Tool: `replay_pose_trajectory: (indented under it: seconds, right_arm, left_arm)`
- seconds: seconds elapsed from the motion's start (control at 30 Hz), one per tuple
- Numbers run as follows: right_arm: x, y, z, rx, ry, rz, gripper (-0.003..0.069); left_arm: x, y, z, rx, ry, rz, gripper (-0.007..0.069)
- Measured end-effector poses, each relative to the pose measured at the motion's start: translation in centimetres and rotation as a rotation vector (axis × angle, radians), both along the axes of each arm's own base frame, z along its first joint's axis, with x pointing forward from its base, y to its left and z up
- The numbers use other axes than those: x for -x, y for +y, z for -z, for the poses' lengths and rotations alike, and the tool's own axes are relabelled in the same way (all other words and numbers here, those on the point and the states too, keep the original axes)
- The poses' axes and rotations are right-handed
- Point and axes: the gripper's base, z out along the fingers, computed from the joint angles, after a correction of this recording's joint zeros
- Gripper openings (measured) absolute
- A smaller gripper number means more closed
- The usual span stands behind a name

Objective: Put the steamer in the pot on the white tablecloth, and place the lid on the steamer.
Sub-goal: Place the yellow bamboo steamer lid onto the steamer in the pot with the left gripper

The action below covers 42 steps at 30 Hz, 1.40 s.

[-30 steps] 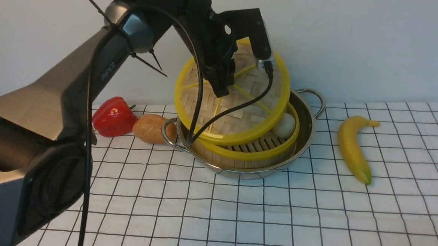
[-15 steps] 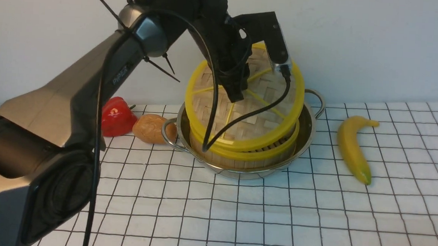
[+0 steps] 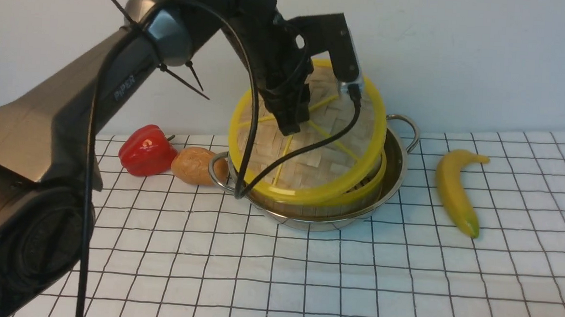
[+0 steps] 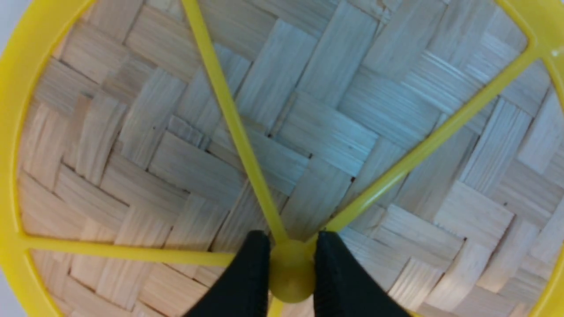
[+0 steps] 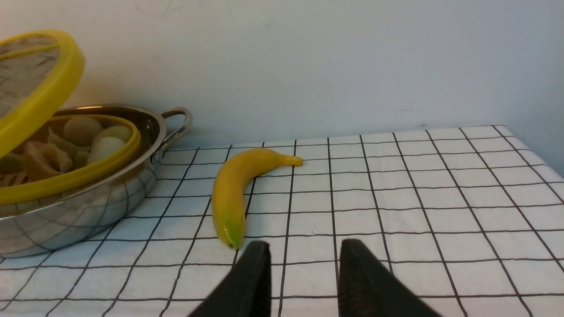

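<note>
The steel pot (image 3: 398, 157) stands on the white tablecloth (image 3: 334, 277) with the steamer (image 3: 376, 175) inside it. Buns show in the steamer (image 5: 66, 176) in the right wrist view. The woven lid (image 3: 321, 165) hangs tilted over the steamer, its low edge toward me and its far edge raised. My left gripper (image 3: 291, 125) is shut on the lid's yellow centre hub (image 4: 291, 275), with a black finger on each side. My right gripper (image 5: 299, 259) hovers open and empty above the cloth, well right of the pot (image 5: 79, 211).
A banana (image 3: 455, 191) lies on the cloth right of the pot, just ahead of my right gripper. A red pepper (image 3: 146, 150) and a brown potato (image 3: 194, 165) sit left of the pot near the wall.
The lid first swung right and down over the steamer, then shifted back left a little and tipped forward. It now hides nearly all of the steamer from the front. The right gripper shows no change.
</note>
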Motion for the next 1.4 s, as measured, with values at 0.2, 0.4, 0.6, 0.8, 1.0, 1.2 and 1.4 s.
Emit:
replay_pose_trajectory:
  seconds: [0.2, 0.4, 0.6, 0.8, 1.0, 1.2, 1.4]
  right_arm:
    - [0.0, 0.0, 0.0, 0.000, 0.000, 0.000, 0.0240]
    - [0.0, 0.0, 0.0, 0.000, 0.000, 0.000, 0.0240]
    - [0.0, 0.0, 0.0, -0.003, 0.000, 0.000, 0.0240]
    - [0.0, 0.0, 0.0, -0.003, 0.000, 0.000, 0.0240]
    - [0.0, 0.0, 0.0, -0.003, 0.000, 0.000, 0.0240]
    - [0.0, 0.0, 0.0, -0.003, 0.000, 0.000, 0.0240]
    - [0.0, 0.0, 0.0, -0.003, 0.000, 0.000, 0.0240]
  left_arm:
    - [0.0, 0.0, 0.1, 0.009, 0.004, 0.015, 0.0115]
    - [-0.1, -0.3, 0.7, 0.007, 0.014, 0.049, 0.0115]
    - [-1.0, -0.6, 1.9, 0.020, -0.016, 0.045, 0.0115]
    - [-1.4, -0.7, 1.8, 0.036, -0.056, 0.041, 0.0115]
    - [-1.5, -0.8, 1.8, 0.039, -0.064, 0.041, 0.0115]
    - [-1.7, -0.9, 1.9, 0.041, -0.087, 0.051, 0.0115]
    - [-2.2, -1.2, 2.9, 0.046, -0.097, 0.063, 0.0115]
